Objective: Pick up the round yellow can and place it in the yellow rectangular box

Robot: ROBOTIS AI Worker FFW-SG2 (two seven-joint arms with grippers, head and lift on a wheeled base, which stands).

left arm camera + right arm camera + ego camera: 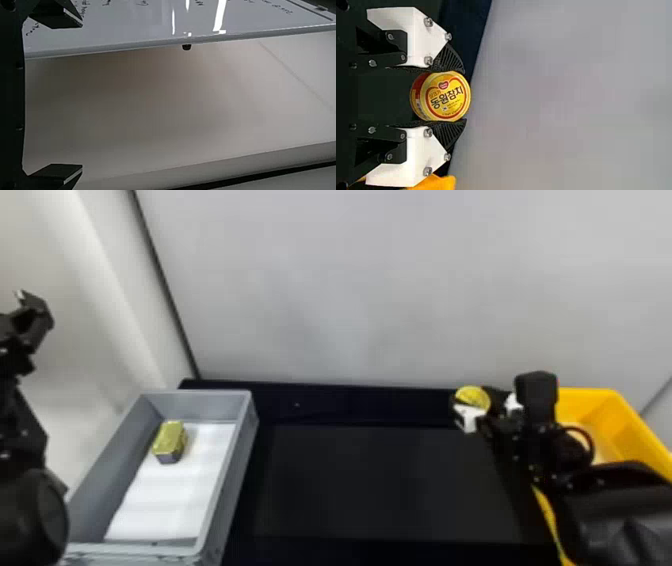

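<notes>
A smooth pale grey wall (360, 290) stands behind a black table (360, 402); a slightly lighter dark rectangle (390, 485) covers much of the tabletop; a thin dark seam (160, 280) slants down the wall's left side, with a whitish surface (65, 365) beyond it, crossed by a soft bright band (100, 265). The left wrist view shows a glossy whiteboard (130, 27) with dark handwriting and white light reflections (219, 16); next to it lies a plain beige-grey surface (138, 103).

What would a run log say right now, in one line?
Right gripper: holding round yellow can | Can: left of yellow box, not yet inside | Left gripper: open, empty
</notes>
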